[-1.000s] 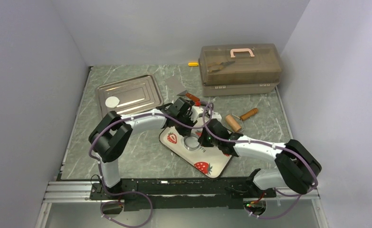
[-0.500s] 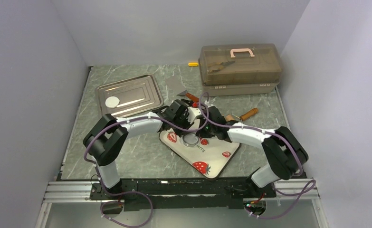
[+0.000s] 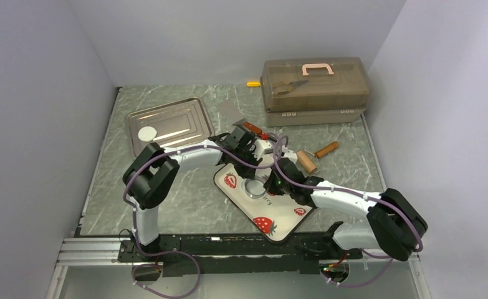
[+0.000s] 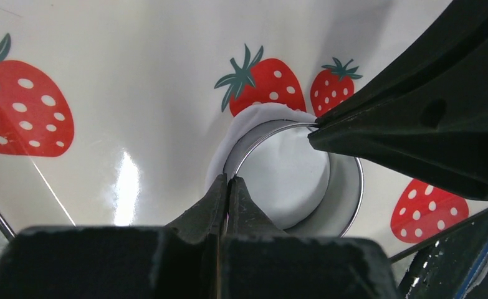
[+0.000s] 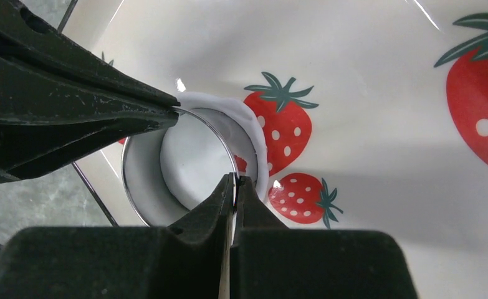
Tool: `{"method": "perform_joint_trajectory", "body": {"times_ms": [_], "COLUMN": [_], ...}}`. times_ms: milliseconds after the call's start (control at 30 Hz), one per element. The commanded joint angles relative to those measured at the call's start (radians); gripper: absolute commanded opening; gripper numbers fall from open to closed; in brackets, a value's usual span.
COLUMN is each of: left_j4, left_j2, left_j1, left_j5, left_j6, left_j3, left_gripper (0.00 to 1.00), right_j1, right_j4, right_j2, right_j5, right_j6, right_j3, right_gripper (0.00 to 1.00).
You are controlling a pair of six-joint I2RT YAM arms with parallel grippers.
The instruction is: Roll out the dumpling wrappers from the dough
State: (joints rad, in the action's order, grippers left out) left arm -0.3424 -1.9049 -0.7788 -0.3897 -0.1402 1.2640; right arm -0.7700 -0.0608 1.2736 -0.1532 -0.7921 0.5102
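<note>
A shiny metal ring (image 3: 252,187) stands on a flattened white patch of dough (image 4: 291,168) on the strawberry tray (image 3: 278,215). A thin fringe of dough (image 5: 255,128) sticks out past the ring's wall. My left gripper (image 4: 229,180) is shut on the ring's rim (image 4: 347,187) from the far side, seen from above as the left gripper (image 3: 248,171). My right gripper (image 5: 235,179) pinches the right side of the rim, seen from above as the right gripper (image 3: 267,187). One round white dumpling wrapper (image 3: 147,133) lies in the steel tray (image 3: 185,121).
A wooden roller (image 3: 305,160) lies just right of the arms, its handle (image 3: 326,149) pointing right. A scraper (image 3: 244,126) lies behind the left wrist. A brown toolbox (image 3: 315,84) stands at the back right, with a small yellow object (image 3: 253,83) beside it.
The right arm's elbow swung in toward the middle, then back out to the right. The strawberry tray and ring shifted slightly. Both grippers stayed shut on the ring.
</note>
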Motion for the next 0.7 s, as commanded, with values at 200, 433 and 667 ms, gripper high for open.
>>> {"method": "perform_joint_trajectory", "body": {"times_ms": [200,433,667], "left_j4": [-0.212,-0.212,-0.188], "left_j2": [0.055,0.089,-0.106], "left_j1": [-0.039,-0.040,0.047], "left_j5": [0.018,-0.057,0.041], "left_j6": [-0.090,-0.076,-0.080], "left_j3": [-0.124,-0.119,0.065], "left_gripper": [0.00,0.00,0.00], "right_j1": [0.156,0.162,0.010], "right_j4": [-0.131,-0.129,-0.260], "right_j2": [0.249,0.308,0.052], "right_j5": [0.059,0.088,0.073], "right_j6": [0.168,0.173,0.007], "right_j3": [0.184,0.200,0.034], "right_gripper": [0.00,0.00,0.00]}}
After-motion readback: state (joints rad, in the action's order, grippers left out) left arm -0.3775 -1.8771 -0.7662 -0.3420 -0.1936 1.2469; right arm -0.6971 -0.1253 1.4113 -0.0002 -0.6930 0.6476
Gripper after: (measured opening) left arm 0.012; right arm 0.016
